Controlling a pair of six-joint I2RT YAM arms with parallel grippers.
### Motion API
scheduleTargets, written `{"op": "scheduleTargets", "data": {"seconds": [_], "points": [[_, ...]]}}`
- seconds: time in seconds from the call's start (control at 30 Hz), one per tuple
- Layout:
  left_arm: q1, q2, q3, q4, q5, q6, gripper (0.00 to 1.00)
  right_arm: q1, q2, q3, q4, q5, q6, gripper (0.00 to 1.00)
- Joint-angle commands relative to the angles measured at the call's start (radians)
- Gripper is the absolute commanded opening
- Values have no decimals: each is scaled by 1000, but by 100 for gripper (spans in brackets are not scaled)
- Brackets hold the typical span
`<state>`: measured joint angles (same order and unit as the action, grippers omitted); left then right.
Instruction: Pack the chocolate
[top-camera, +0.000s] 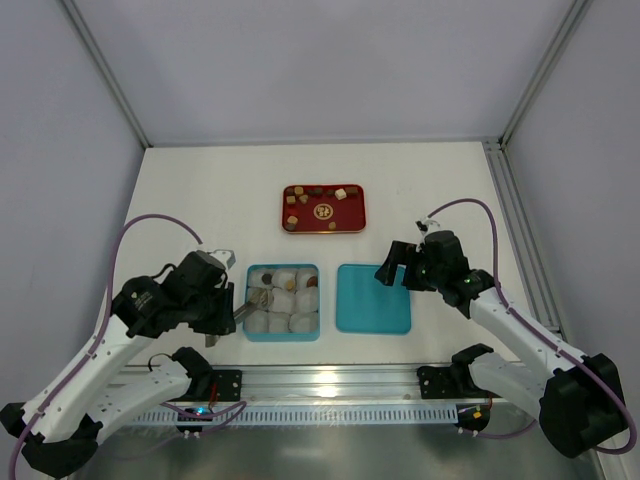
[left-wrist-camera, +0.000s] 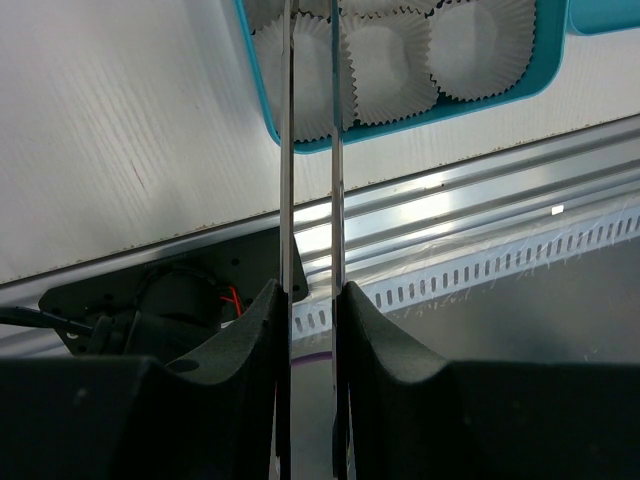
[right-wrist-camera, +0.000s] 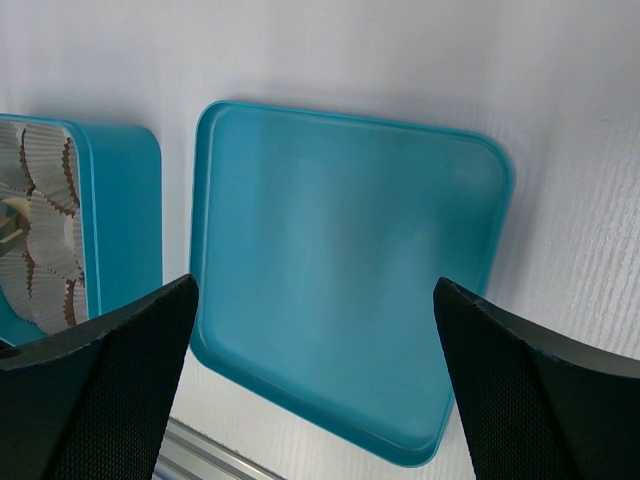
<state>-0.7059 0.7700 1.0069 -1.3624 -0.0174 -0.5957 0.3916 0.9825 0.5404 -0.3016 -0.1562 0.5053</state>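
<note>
Left claw pinches tweezers over cups — chocolate on red tray well apart

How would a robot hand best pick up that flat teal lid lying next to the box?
By its raised lip, from straight above. The teal lid lies flat with its shallow rim turned up, leaving little to slip under. The open right gripper could drop one finger inside the rim and one outside, likely on the edge away from the teal box, then pinch.
</note>
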Motion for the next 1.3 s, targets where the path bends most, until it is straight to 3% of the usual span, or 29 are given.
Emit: {"op": "scheduleTargets", "data": {"seconds": [0.0,0.53,1.27], "points": [[-3,2,9,-299,-10,-7,25,7,8,23,36,0,7,100],[-3,6,12,-300,-15,-9,32,10,18,26,45,0,9,100],[-3,44,117,-300,-32,-18,31,15,27,35,48,-3,10,100]]}}
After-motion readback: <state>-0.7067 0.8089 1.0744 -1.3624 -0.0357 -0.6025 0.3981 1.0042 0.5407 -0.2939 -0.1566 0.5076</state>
